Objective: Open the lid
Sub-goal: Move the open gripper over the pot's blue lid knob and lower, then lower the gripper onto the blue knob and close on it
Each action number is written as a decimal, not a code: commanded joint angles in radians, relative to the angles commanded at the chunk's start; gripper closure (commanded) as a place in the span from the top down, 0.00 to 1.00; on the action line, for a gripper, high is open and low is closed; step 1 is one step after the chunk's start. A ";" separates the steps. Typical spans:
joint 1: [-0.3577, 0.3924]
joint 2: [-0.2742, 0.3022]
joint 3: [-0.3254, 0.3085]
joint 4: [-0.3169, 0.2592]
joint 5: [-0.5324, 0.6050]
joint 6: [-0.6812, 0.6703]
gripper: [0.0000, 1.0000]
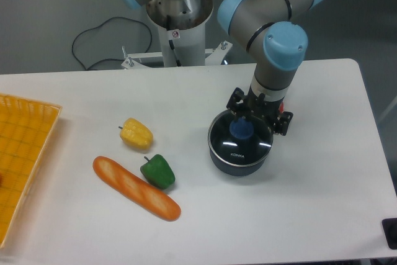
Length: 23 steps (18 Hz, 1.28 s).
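The lid (248, 144), a glass disc with a blue knob (240, 130) and "KONKA" lettering, lies flat on the dark round pot (239, 161) right of the table's middle. My gripper (247, 122) hangs low over the back half of the lid, just behind and above the knob. Its fingers look spread and hold nothing. The gripper body hides the lid's rear edge.
A yellow pepper (136, 133), a green pepper (158, 171) and a long bread loaf (135, 188) lie left of the pot. A yellow basket (22, 153) sits at the table's left edge. A small red thing (284, 109) peeks out behind the gripper.
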State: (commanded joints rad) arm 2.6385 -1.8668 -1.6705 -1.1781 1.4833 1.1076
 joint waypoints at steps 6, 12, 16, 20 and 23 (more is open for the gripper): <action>-0.026 -0.012 -0.014 0.003 0.060 -0.014 1.00; -0.028 -0.012 -0.031 0.003 0.061 -0.017 1.00; -0.029 -0.012 -0.034 0.005 0.061 -0.017 1.00; -0.029 -0.012 -0.035 0.005 0.061 -0.017 1.00; -0.029 -0.014 -0.035 0.005 0.061 -0.028 1.00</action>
State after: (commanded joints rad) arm 2.6093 -1.8807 -1.7058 -1.1735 1.5447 1.0800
